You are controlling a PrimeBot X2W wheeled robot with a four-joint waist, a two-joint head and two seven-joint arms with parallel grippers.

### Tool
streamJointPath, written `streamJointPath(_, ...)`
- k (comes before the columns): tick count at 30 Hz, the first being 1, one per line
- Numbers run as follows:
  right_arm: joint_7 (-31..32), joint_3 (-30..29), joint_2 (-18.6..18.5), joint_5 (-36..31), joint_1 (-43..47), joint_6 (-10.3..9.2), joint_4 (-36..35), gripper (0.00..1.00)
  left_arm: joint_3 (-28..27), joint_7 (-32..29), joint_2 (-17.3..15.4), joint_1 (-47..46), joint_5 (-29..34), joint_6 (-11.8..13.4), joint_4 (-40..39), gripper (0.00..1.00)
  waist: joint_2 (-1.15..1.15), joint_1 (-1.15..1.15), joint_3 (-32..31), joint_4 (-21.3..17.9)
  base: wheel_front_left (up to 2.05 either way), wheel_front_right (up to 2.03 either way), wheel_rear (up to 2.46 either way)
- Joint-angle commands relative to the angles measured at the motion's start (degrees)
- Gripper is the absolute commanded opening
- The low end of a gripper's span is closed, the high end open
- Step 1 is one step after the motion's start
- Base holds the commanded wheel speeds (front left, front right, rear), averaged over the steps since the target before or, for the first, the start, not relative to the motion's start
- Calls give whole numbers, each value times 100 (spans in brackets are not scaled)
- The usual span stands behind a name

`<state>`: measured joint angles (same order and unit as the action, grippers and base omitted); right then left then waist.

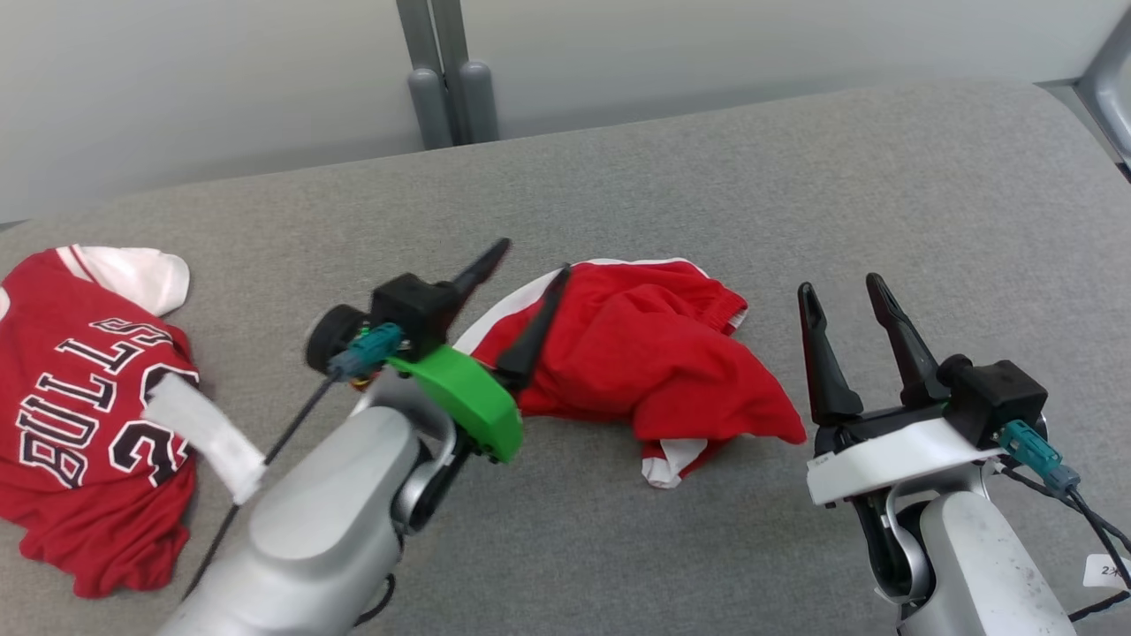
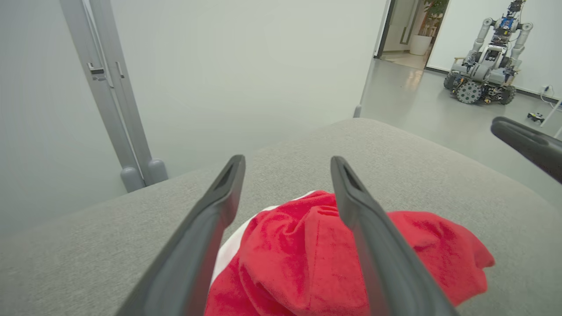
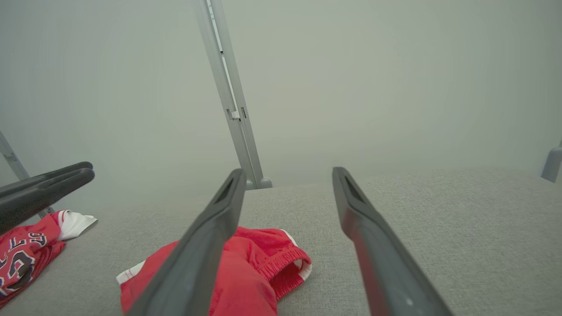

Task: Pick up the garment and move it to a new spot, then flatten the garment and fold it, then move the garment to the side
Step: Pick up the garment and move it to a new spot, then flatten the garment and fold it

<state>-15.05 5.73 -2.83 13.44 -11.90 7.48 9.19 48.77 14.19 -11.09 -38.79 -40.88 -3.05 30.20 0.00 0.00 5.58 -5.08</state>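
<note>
The garment [image 1: 654,353], red shorts with white trim, lies crumpled in a heap on the grey padded surface [image 1: 795,177]. My left gripper [image 1: 535,259] hovers open at the heap's left edge, one finger lying over the white stripe. In the left wrist view the garment [image 2: 303,254] sits below and between the spread fingers of the left gripper [image 2: 286,159], nothing pinched. My right gripper [image 1: 839,283] stands open just right of the heap, apart from it. From the right wrist, the garment [image 3: 263,263] shows lower left of the right gripper [image 3: 288,171].
A red Bulls jersey [image 1: 79,406] lies spread at the surface's left end. A grey post [image 1: 446,79] rises behind the far edge against a pale wall. Another wheeled robot [image 2: 487,66] stands across the room.
</note>
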Motion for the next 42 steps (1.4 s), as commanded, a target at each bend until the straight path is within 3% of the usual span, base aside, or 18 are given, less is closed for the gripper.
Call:
streamJointPath(1,-18,-7,-12,-24,103,2,-15,100,-135,50,-137,193,11,170,-131,100,0,0,-144,186,0,0,0)
streamJointPath(6,-19,-38,-13,-73,146,2,-43,100,-785,104,-679,724,77,767,-654,100,0,0,-181,288,0,0,0)
streamJointPath(10,-19,-61,-35,-131,185,2,-36,100,-1557,100,-933,1417,326,1177,-1207,100,0,0,-139,310,0,0,0)
streamJointPath(16,-18,-138,-86,-155,217,2,-51,100,-2785,97,-713,2660,776,1388,-1969,100,0,0,-144,279,0,0,0)
streamJointPath(20,-18,-211,-96,-130,275,2,-44,100,-3339,96,-361,3299,1061,1239,-2140,100,0,0,-199,281,0,0,0)
streamJointPath(26,-19,-244,-111,-111,370,2,-3,100,-3746,96,48,3636,1501,842,-2076,100,0,0,-259,292,0,0,0)
streamJointPath(34,-18,-197,-107,-92,359,2,26,100,-4096,97,350,3628,1862,417,-1943,100,0,0,-284,224,0,0,0)
streamJointPath(42,-18,-149,-165,-56,402,2,30,100,-4287,96,553,3547,2065,153,-1802,100,0,0,-259,200,0,0,0)
